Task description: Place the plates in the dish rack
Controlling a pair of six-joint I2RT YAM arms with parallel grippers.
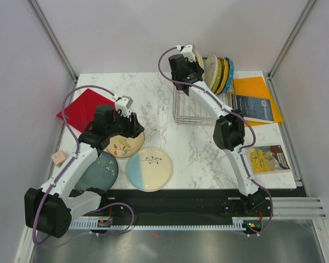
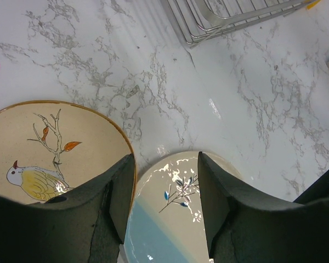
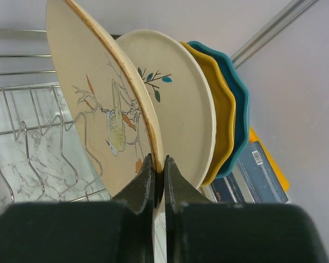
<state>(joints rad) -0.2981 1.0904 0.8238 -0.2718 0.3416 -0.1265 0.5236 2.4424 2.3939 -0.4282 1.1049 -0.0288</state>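
Note:
The dish rack [image 1: 200, 109] stands at the back of the table, with four plates upright at its far right end: cream [image 3: 181, 104], green, yellow [image 3: 226, 123] and teal [image 3: 240, 98]. My right gripper [image 3: 163, 164] is shut on the rim of a cream bird plate [image 3: 107, 109], held on edge over the rack wires [image 3: 22, 148] beside those plates. My left gripper [image 2: 165, 186] is open and holds nothing. It hovers where a second bird plate [image 2: 44, 148] meets the blue-and-cream plate [image 2: 175, 213]. The dark teal-grey plate [image 1: 97, 171] lies partly under the left arm.
A red mat [image 1: 82, 108] lies at the back left. An orange sheet [image 1: 260, 89] and a blue book [image 1: 253, 107] sit right of the rack, another book [image 1: 267, 159] nearer. A small pink object [image 1: 58, 158] lies at the left edge.

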